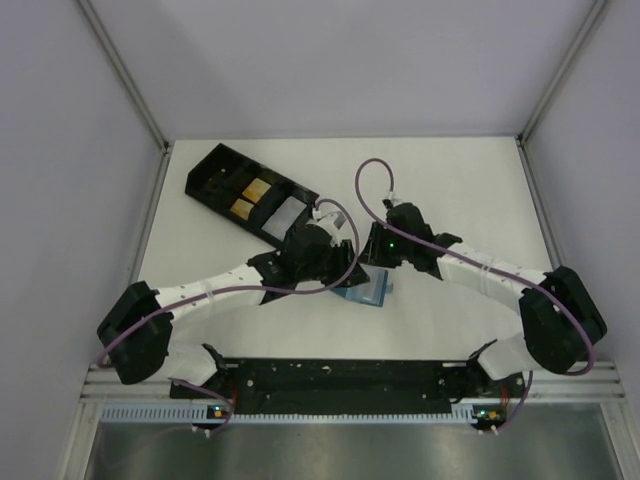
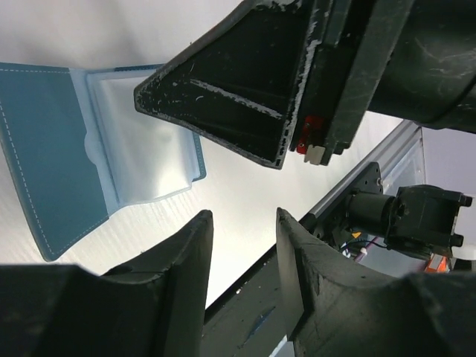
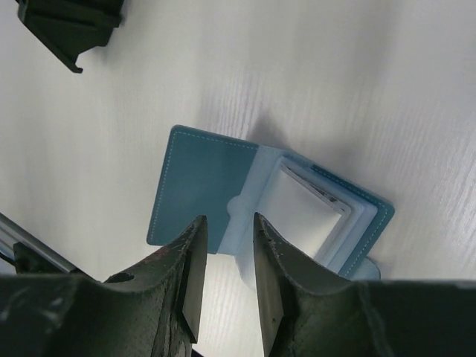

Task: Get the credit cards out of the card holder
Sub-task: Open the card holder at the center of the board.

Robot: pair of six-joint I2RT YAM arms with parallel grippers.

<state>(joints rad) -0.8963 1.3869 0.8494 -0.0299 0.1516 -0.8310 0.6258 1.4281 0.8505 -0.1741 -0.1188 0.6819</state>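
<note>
On the table (image 1: 450, 190), beside the tray (image 1: 215, 175), your left gripper (image 2: 242, 216) and right gripper (image 3: 227, 219) hover with jaws slightly parted, both empty. The holder (image 3: 201, 178) lies open between them with cards (image 3: 305, 204) in its pocket, so none looks drawn yet.

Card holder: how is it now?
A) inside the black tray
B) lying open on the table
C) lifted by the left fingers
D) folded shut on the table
B: the right wrist view shows the card holder unfolded flat on the white table, its clear pockets facing up.
</note>
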